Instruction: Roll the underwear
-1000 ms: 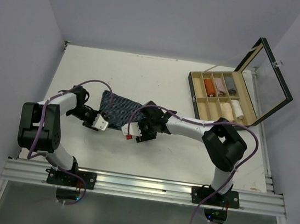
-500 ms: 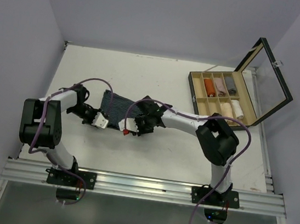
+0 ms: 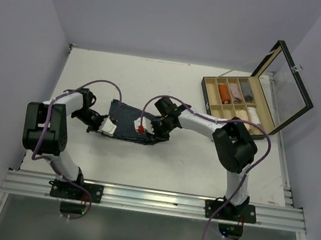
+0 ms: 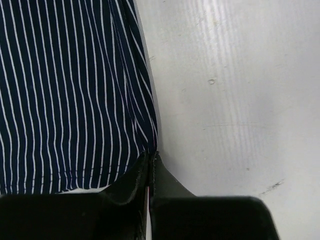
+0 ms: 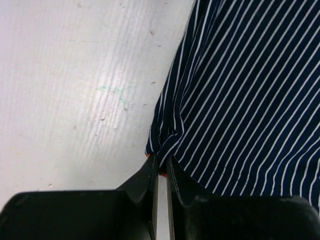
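- Pinching the navy underwear (image 4: pixel 65 90), the left gripper (image 4: pixel 150 162) is clamped on its near-left corner.
- The right gripper (image 5: pixel 161 167) grips its near-right corner.
- Advice: lift both corners level and roll tightly.

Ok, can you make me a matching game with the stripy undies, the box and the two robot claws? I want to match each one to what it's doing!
Things:
1. striped underwear
2. wooden box
3. left gripper
4. right gripper

Places and states:
A. lid standing open, at the far right
B. shut on the cloth's near left corner
C. lying flat, navy with thin white stripes
D. shut on the cloth's near edge, further to the right

Right pairs: 1-C, 2-A, 3-B, 4-D.
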`<state>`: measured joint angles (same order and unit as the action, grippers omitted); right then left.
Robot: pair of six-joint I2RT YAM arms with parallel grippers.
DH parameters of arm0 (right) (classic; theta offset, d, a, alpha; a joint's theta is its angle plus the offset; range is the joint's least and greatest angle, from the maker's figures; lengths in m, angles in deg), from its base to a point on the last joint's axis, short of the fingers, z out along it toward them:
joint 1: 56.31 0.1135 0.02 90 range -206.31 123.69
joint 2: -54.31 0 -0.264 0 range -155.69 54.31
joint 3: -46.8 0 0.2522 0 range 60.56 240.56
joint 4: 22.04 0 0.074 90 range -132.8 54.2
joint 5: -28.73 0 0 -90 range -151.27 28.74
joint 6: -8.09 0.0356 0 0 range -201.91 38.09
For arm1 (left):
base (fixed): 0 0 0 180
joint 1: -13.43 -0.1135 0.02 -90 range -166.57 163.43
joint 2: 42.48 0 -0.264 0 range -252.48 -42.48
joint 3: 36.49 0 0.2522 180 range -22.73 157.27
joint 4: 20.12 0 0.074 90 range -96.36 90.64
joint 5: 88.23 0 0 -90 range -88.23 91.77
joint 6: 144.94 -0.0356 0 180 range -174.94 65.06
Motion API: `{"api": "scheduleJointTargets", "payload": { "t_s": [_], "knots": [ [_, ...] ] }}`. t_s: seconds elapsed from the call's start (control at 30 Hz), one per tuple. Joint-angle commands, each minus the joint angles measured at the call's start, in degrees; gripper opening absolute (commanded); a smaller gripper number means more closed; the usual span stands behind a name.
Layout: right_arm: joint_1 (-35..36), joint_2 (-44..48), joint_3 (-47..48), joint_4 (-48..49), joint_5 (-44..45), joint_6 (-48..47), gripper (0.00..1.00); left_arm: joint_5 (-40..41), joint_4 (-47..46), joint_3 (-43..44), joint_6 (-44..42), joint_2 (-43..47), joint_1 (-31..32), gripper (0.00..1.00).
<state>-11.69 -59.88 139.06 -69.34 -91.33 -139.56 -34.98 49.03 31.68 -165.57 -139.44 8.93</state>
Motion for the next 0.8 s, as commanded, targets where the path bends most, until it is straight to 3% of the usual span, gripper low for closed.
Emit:
{"api": "scheduleJointTargets", "payload": {
  "t_s": [0.0, 0.2, 0.33, 0.5, 0.77],
  "knots": [
    [-0.7, 4.0, 0.5, -6.5, -6.0, 4.8, 0.0, 0.5, 9.1, 1.8, 0.4, 0.9, -0.6, 0.0],
    [-2.0, 3.8, 2.2, -10.5, -13.1, 13.2, 0.0, -2.1, 19.6, 5.0, 2.3, 0.6, -0.6, 0.0],
    [-4.6, 0.9, 5.1, -14.8, -21.8, 19.1, 0.0, -3.0, 20.2, 10.5, 13.6, -0.6, -0.4, 0.0],
    [-9.5, -3.7, 10.3, -19.7, -29.2, 24.4, 0.0, -3.4, 20.3, 16.3, 19.7, -5.0, -0.5, 0.0],
    [-14.3, -7.7, 11.3, -13.5, -34.9, 37.0, 0.0, -10.3, 20.2, 32.9, 36.2, -17.5, -0.5, 0.0]
  ]
}}
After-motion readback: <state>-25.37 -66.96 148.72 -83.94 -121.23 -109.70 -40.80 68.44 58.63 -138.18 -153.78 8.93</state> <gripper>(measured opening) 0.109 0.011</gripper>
